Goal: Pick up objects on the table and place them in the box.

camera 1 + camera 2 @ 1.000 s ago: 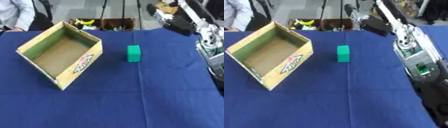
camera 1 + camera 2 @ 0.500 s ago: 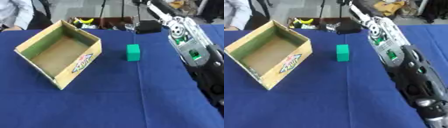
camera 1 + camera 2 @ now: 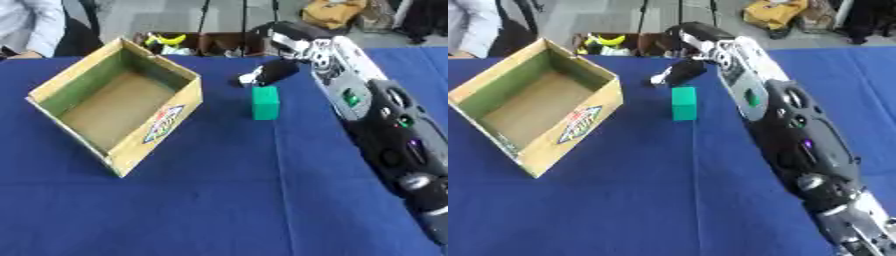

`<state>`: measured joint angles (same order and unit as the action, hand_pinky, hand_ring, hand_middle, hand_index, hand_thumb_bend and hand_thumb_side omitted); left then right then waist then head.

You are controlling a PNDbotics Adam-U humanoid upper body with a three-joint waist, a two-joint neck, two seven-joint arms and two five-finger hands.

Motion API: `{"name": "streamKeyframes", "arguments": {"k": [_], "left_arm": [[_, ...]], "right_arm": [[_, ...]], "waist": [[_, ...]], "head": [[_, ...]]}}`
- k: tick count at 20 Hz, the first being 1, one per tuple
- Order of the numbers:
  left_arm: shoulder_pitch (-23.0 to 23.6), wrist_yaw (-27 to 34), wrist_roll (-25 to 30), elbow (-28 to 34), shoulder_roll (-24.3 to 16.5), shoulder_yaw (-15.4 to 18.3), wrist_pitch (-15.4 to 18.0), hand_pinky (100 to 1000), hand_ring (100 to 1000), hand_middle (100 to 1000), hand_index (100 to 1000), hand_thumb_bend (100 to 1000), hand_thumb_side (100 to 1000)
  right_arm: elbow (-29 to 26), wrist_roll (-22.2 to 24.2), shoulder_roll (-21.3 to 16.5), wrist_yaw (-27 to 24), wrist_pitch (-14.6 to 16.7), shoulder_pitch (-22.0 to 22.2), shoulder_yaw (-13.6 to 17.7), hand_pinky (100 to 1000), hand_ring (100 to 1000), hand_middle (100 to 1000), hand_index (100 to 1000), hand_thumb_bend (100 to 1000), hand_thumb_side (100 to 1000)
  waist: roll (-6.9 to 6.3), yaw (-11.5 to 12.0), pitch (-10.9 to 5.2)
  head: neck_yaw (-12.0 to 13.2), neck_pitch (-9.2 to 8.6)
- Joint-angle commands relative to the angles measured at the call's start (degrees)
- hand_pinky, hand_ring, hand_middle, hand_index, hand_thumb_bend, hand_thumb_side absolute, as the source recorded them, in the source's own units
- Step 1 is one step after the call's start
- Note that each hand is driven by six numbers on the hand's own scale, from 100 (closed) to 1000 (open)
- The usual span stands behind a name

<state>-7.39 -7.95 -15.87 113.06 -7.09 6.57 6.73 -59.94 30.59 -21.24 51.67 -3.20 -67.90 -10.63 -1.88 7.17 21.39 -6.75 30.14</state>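
Observation:
A green block [image 3: 265,103] stands on the blue table, right of an open cardboard box [image 3: 121,103] that holds nothing. My right arm stretches from the lower right up across the table. Its hand [image 3: 273,73] hangs just behind and above the block's far end, fingers pointing down-left, apart from the block. The fingers look relaxed and hold nothing. My left hand shows in neither view.
The blue cloth [image 3: 227,200] covers the whole table. Beyond the far edge stand a dark crate with yellow items [image 3: 171,41] and tripod legs. A person's sleeve [image 3: 31,25] shows at the far left corner.
My right arm has swung left and lowered, carrying its hand from the far right edge to just behind the green block. The block and box have not moved.

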Motion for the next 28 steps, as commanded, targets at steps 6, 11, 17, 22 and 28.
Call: {"name": "streamKeyframes", "arguments": {"k": [6,11,17,22,28], "left_arm": [[0.0,0.1,0.2,0.5,-1.3,0.1,0.1,241,624,672,848,235,927],[0.0,0.0,0.3,0.5,-1.3,0.1,0.0,241,625,673,849,234,928],[0.0,0.0,0.4,0.4,-1.3,0.2,0.0,241,625,675,849,231,928],[0.0,0.0,0.5,0.5,-1.3,0.1,0.1,241,626,675,849,229,928],[-0.1,0.1,0.5,0.5,-1.1,0.1,0.1,241,627,676,850,226,928]], "right_arm": [[6.0,7.3,-0.1,4.3,5.1,-2.9,4.6,882,983,892,982,463,552],[6.6,12.0,-1.1,3.2,6.7,-3.1,4.5,885,988,896,984,466,541],[6.0,17.4,-2.0,2.1,6.9,-3.4,4.9,886,988,898,987,484,547],[5.4,20.5,-2.2,2.8,6.6,-3.4,4.8,881,983,900,983,455,516],[7.5,19.5,-1.8,6.6,6.7,-3.1,4.2,871,974,898,975,420,491]], "waist": [[-0.07,-0.2,-1.26],[-0.01,-0.3,-1.27],[0.09,-0.4,-1.18],[0.10,-0.3,-0.91],[0.08,-0.1,-0.53]], "head": [[-0.1,-0.16],[0.0,-0.28],[0.1,-0.45],[0.1,-0.72],[-0.3,-0.96]]}}
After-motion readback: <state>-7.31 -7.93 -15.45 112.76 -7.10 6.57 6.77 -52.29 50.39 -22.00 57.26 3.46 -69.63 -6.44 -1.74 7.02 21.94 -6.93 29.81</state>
